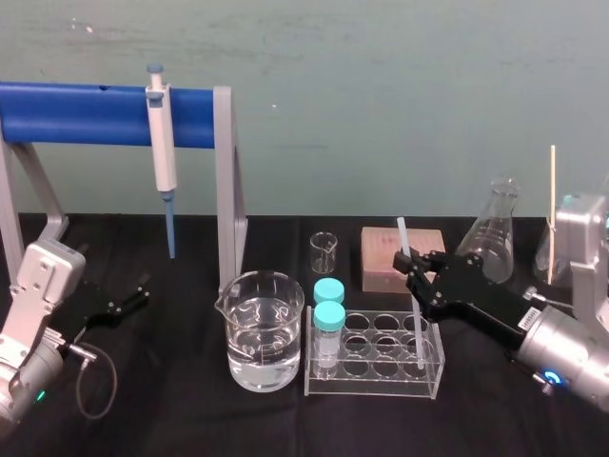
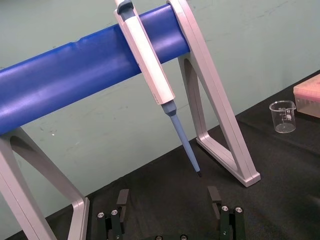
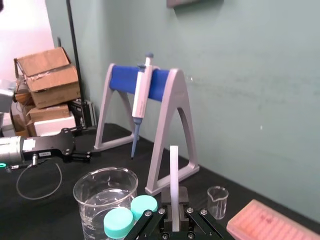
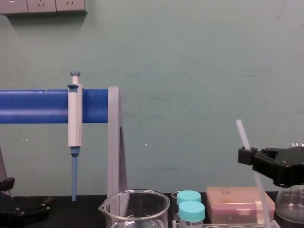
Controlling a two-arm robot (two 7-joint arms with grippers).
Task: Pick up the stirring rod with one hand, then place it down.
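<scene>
**Rod pinched over the rack**

At centre right of the head view, the right black, blocky-jawed gripper [image 1: 415, 270] has its jaws pressed onto the long, thin, translucent white stirring rod [image 1: 403, 238]. It pinches the rod partway up, so a short stretch stands above the jaws and a longer stretch hangs below. The rod leans a little, with its top toward the upper left. Its lower end drops into the right end of the clear plastic test-tube rack [image 1: 376, 373] at lower centre, though whether the tip touches the rack's floor is hard to make out. In the chest view the rod [image 4: 242, 130] slants up from the gripper at the right edge. The left black gripper [image 1: 128, 297] lies at lower left on the black tabletop [image 1: 171, 409], fingers spread — well apart from the rod.
</scene>
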